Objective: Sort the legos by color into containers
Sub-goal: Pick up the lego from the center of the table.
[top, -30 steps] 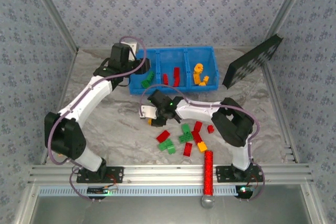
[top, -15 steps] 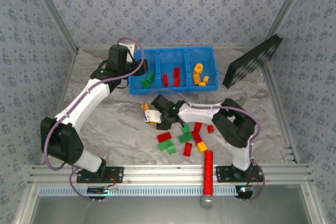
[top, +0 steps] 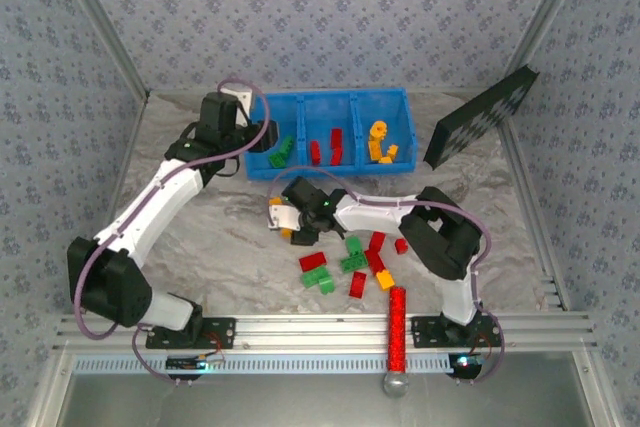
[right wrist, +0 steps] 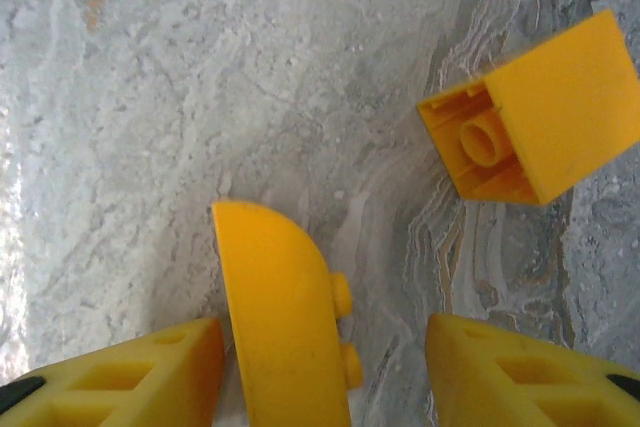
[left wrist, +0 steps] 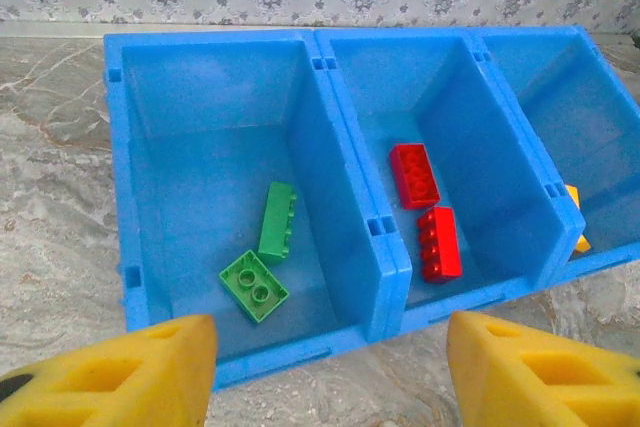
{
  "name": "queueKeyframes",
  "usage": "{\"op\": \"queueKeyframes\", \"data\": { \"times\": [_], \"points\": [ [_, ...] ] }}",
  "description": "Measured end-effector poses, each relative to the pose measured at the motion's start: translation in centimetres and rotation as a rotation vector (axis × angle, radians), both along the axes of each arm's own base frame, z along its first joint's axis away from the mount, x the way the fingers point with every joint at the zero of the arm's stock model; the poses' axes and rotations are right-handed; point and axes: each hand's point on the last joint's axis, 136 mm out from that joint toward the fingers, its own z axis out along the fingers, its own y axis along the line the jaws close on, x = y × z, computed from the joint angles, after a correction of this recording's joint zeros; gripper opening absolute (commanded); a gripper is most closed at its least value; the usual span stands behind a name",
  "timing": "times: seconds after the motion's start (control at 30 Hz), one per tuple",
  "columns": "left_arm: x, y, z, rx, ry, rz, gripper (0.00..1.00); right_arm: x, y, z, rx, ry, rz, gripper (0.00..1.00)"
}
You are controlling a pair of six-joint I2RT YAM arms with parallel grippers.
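The blue three-compartment container point(top: 330, 97) stands at the back of the table. Two green legos point(left wrist: 276, 220) lie in its left compartment, three red ones point(left wrist: 439, 243) in the middle, and orange ones point(top: 380, 142) in the right. My left gripper point(left wrist: 330, 367) hovers open and empty just in front of the bin's point(left wrist: 340, 137) near wall. My right gripper point(right wrist: 325, 347) is open low over the table. A curved yellow lego point(right wrist: 280, 317) stands between its fingers, against the left one, with a gap on the right. A square yellow lego point(right wrist: 540, 127) lies just beyond. Several red, green and orange legos point(top: 345, 262) lie loose.
A black dotted panel point(top: 480, 117) leans at the back right. A red glittery cylinder point(top: 398, 332) lies across the front rail point(top: 250, 327). Patterned walls close in the table on three sides. The right arm's elbow point(top: 440, 232) sits right of the loose pile.
My right gripper's jaws have spread wider around the curved yellow lego. The left arm has drawn back a little to the left from the bin's green compartment.
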Motion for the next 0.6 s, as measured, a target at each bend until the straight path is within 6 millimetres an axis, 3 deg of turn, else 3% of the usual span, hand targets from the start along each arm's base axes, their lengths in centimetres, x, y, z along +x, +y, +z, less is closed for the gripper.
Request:
{"op": "queueKeyframes", "data": {
  "times": [0.17,0.33,0.4,0.6],
  "points": [
    [-0.7,0.4,0.4,0.008,-0.007,0.003,0.63,0.0,0.5,-0.6,-0.012,0.002,0.015,0.48],
    [-1.4,0.9,0.5,0.016,-0.001,0.010,0.63,-0.3,0.6,-0.8,-0.022,0.005,0.031,0.24],
    [-1.9,1.1,0.6,0.022,-0.001,0.010,0.63,-0.2,0.6,-0.8,-0.023,0.001,0.027,0.19],
    [-5.2,2.8,0.5,0.065,0.019,0.002,0.64,0.8,-0.5,0.1,0.014,0.032,-0.030,0.14]
  ]
}}
